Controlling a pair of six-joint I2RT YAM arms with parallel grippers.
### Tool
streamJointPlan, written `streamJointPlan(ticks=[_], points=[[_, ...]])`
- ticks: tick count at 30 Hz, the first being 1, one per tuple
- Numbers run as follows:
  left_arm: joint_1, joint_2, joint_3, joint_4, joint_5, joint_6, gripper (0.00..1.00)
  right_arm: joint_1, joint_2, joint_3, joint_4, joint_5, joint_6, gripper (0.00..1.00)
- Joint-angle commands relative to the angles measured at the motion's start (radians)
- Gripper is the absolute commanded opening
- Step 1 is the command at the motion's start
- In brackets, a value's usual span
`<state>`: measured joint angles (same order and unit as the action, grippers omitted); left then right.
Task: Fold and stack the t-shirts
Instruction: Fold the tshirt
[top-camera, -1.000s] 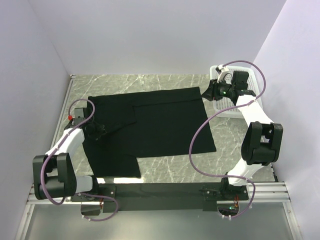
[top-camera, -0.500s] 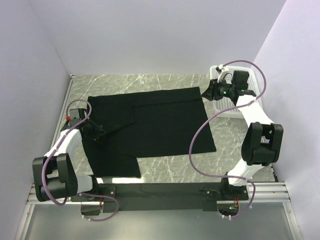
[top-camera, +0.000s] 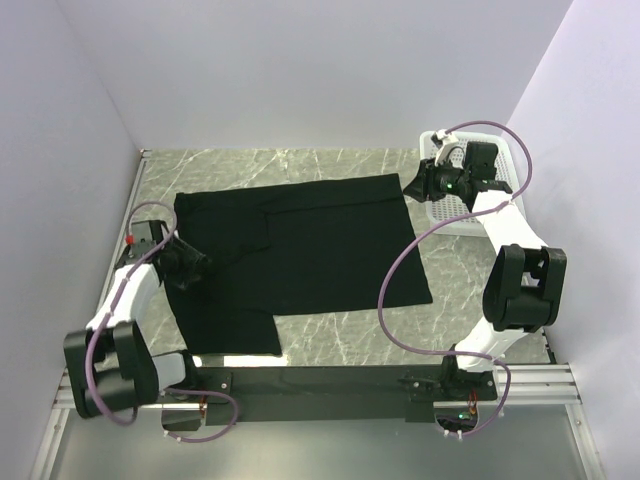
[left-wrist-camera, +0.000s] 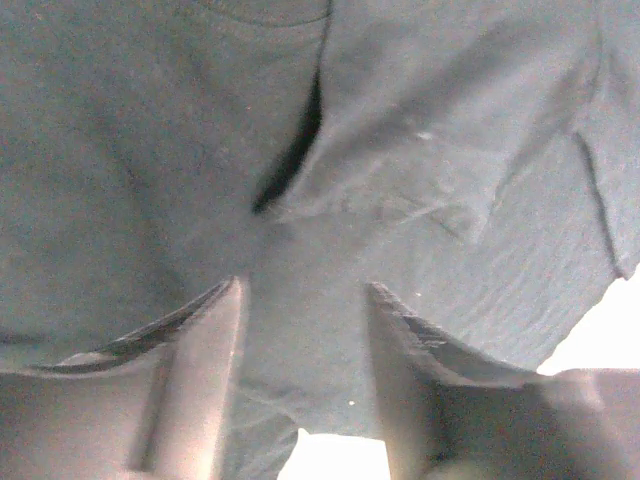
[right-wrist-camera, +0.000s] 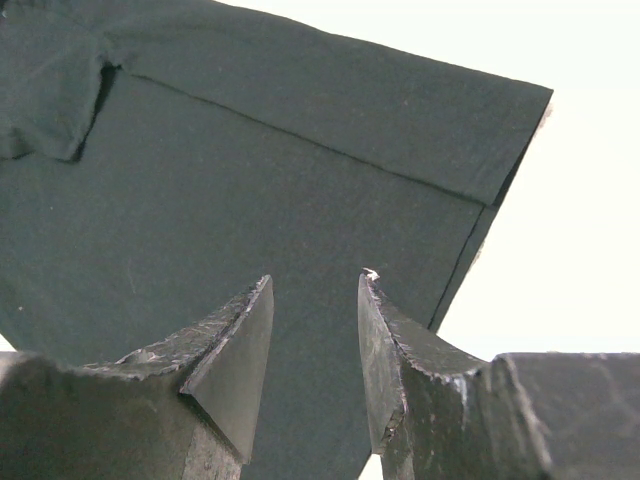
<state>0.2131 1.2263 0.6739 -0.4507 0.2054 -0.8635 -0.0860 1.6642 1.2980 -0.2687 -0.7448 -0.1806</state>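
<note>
One black t-shirt (top-camera: 320, 250) lies spread flat on the marble table, its logo hidden. A sleeve (left-wrist-camera: 400, 190) is folded inward over the body near the left side. My left gripper (top-camera: 200, 266) hovers low over the shirt's left part. In the left wrist view its jaws (left-wrist-camera: 305, 290) stand apart, with only flat cloth (left-wrist-camera: 150, 180) below them. My right gripper (top-camera: 410, 186) hangs above the shirt's far right corner. It (right-wrist-camera: 316, 278) is open and holds nothing, and the shirt's hem (right-wrist-camera: 300, 90) lies beneath it.
A white perforated basket (top-camera: 470, 210) stands at the far right, partly behind the right arm. Walls close in the table on the left, back and right. Bare marble (top-camera: 340, 340) shows in front of the shirt and along the far edge (top-camera: 280, 160).
My left gripper has opened and let go of the cloth, and the left arm has drawn back a little to the left. The right arm has not moved.
</note>
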Motion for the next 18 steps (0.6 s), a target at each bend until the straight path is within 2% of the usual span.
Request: streamJointPlan(ticks=[1, 3, 8, 10, 14, 18], points=[[0.011, -0.112, 0.024, -0.036, 0.011, 0.035, 0.61, -0.009, -0.063, -0.014, 0.02, 0.002, -0.028, 0.47], [0.011, -0.146, 0.033, -0.049, 0.028, 0.063, 0.71, -0.009, -0.067, -0.017, 0.014, 0.004, -0.042, 0.47], [0.028, -0.246, 0.076, -0.071, -0.075, 0.145, 0.78, -0.003, -0.073, -0.008, -0.027, 0.004, -0.091, 0.47], [0.043, -0.249, 0.076, -0.004, -0.115, 0.158, 0.8, 0.008, -0.069, 0.004, -0.067, -0.001, -0.138, 0.47], [0.069, -0.148, 0.091, 0.154, -0.075, 0.181, 0.78, 0.025, -0.063, 0.029, -0.131, -0.017, -0.197, 0.47], [0.078, 0.028, 0.225, 0.239, -0.046, 0.23, 0.76, 0.034, -0.073, 0.035, -0.174, -0.027, -0.235, 0.47]])
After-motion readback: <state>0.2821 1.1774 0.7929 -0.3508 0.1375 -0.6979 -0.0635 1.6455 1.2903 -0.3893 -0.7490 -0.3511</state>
